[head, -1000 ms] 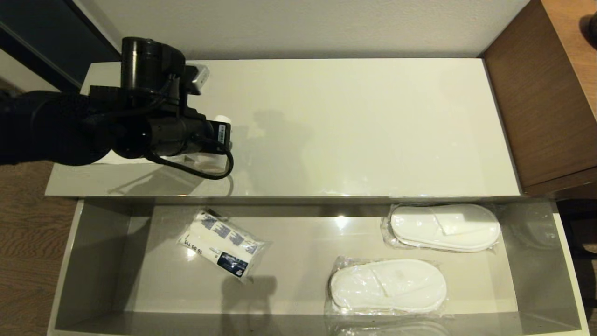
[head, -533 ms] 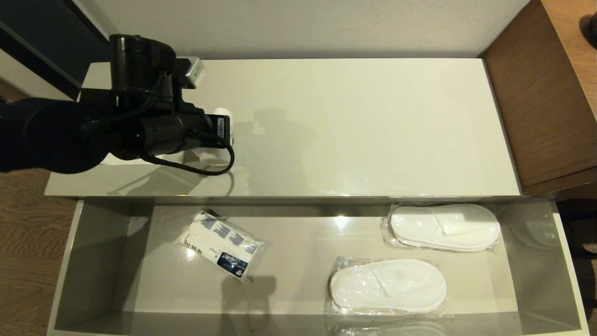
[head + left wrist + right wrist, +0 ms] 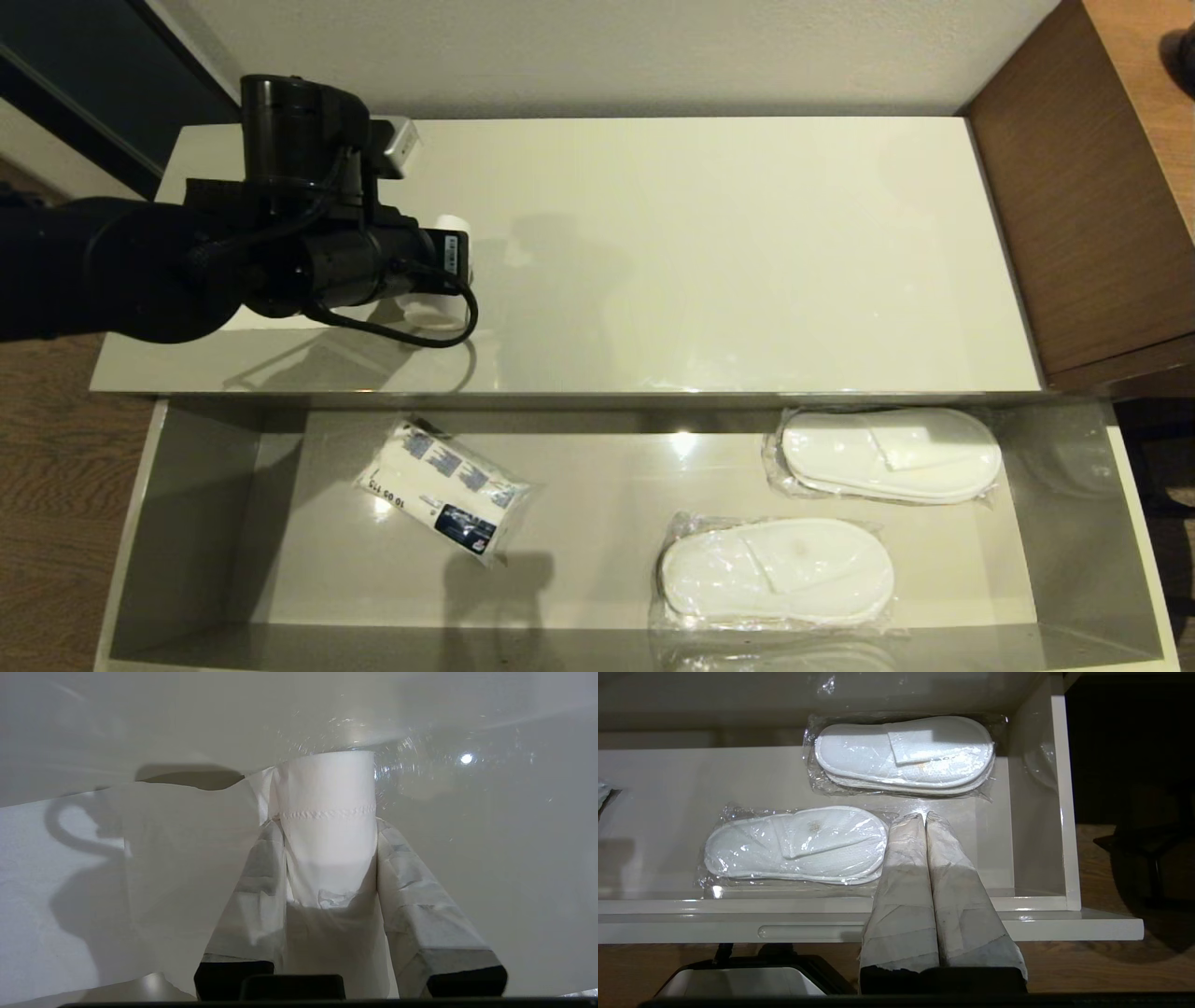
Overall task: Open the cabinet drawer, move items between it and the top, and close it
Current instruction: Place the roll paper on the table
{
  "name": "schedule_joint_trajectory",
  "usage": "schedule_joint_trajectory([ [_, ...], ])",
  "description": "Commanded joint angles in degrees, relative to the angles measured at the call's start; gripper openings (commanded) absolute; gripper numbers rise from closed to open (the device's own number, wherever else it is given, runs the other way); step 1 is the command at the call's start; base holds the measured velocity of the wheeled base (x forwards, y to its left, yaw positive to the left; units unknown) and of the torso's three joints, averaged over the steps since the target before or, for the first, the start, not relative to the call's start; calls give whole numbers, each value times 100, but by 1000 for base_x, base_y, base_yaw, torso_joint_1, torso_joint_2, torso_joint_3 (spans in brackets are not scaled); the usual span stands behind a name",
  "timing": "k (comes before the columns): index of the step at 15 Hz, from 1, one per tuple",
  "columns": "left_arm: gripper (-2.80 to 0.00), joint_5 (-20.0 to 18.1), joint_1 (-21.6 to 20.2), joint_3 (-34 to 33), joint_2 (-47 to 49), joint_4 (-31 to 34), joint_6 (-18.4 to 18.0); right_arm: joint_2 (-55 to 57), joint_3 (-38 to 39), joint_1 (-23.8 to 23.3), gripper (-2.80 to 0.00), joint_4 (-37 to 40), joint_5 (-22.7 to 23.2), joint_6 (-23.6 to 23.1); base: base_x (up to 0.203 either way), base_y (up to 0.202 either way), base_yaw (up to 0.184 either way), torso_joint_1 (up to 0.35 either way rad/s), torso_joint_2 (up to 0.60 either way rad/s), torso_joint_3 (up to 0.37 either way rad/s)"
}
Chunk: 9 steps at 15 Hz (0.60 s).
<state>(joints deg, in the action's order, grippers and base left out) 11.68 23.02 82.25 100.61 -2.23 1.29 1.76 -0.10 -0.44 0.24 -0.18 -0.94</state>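
Cabinet drawer (image 3: 177,523): pulled fully out below the top (image 3: 747,261); pale grey inner walls in view.

Toilet-paper roll (image 3: 327,812): on the top, toward its left end, gripped between the taped fingers (image 3: 261,877) of the left gripper (image 3: 329,828); jaws partly closed against the roll's two sides. Loose tail (image 3: 93,882) spread flat over the top beside the roll. In the head view, only a sliver of the roll (image 3: 451,225) visible past the black left arm (image 3: 140,280).

Slippers, two packs in clear plastic, inside the drawer's right half: one pack (image 3: 887,455) at the back, near the right wall; the other pack (image 3: 775,571) nearer the front, just left of it, apart.

White packet with blue printing (image 3: 443,490): inside the drawer, left of centre, lying askew.

Right gripper (image 3: 925,817): outside the drawer's front edge, above the slippers, fingers pressed together, holding nothing.

Brown wood-grain desk (image 3: 1102,187): right of the top.
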Motion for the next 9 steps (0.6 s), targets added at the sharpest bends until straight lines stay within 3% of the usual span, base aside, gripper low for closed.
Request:
schedule_joint_trajectory([
  [1,-280,5,1,20,36,8,3,0,1,0,-280,2,1,-3,0,0,0,0,0,0],
  [9,-280,-8,1,98,11,47,11,9,1,0,-280,2,1,-3,0,0,0,0,0,0],
])
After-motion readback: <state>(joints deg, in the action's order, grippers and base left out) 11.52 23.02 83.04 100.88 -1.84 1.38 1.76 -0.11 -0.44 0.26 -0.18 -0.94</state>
